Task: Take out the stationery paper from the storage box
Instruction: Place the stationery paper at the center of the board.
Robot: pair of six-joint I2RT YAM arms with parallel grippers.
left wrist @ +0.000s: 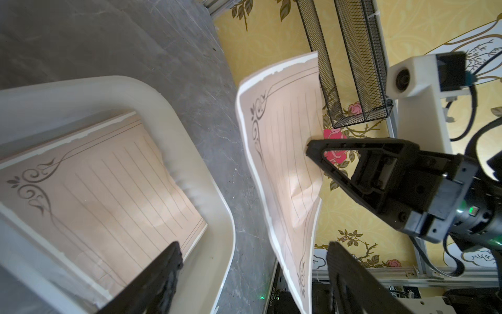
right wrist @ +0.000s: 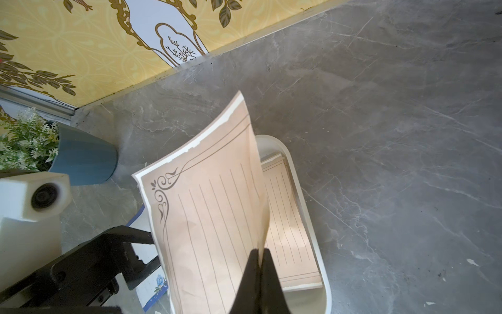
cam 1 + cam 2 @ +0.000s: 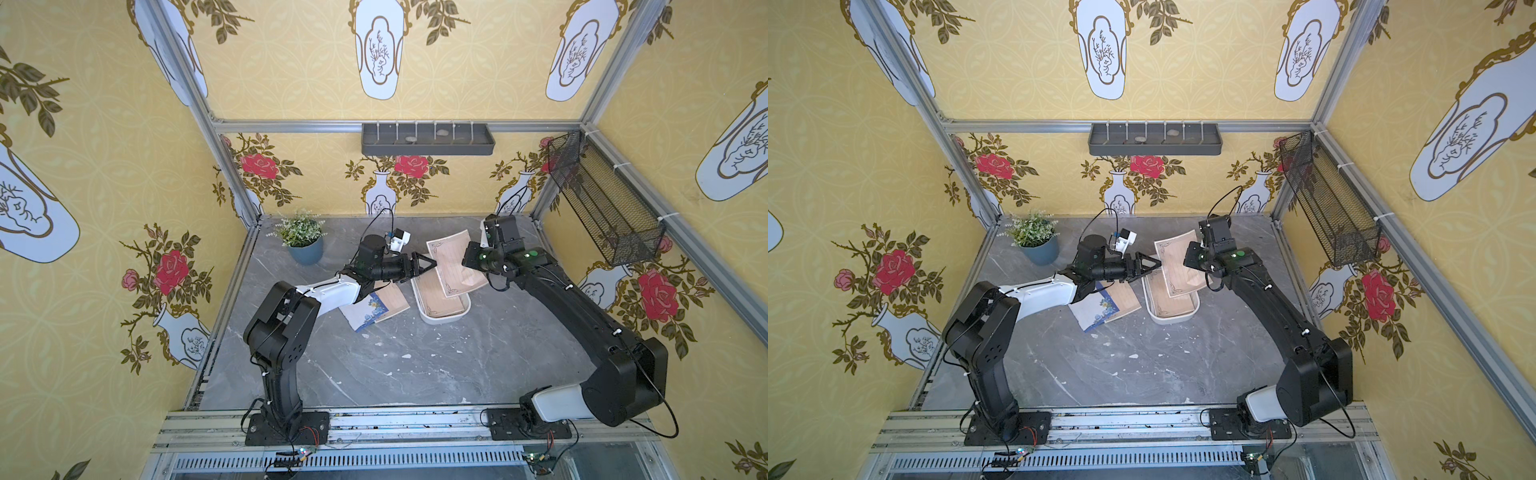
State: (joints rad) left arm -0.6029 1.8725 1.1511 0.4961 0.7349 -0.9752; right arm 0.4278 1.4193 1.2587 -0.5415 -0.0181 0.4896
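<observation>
Right wrist view: right end effector (image 2: 259,258) clamps the stationery paper (image 2: 212,206) by its edge (seemingly thin, floppy, crease-prone; best held by margins); left end effector (image 3: 429,263) gapes empty beside it.

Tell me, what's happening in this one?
The right hand is shut on a tan sheet of stationery paper, holding it curled above the storage box. The left hand is open beside that sheet, holding nothing. More tan paper lies in the box. A tan and a blue-flowered sheet lie on the table beside it.
</observation>
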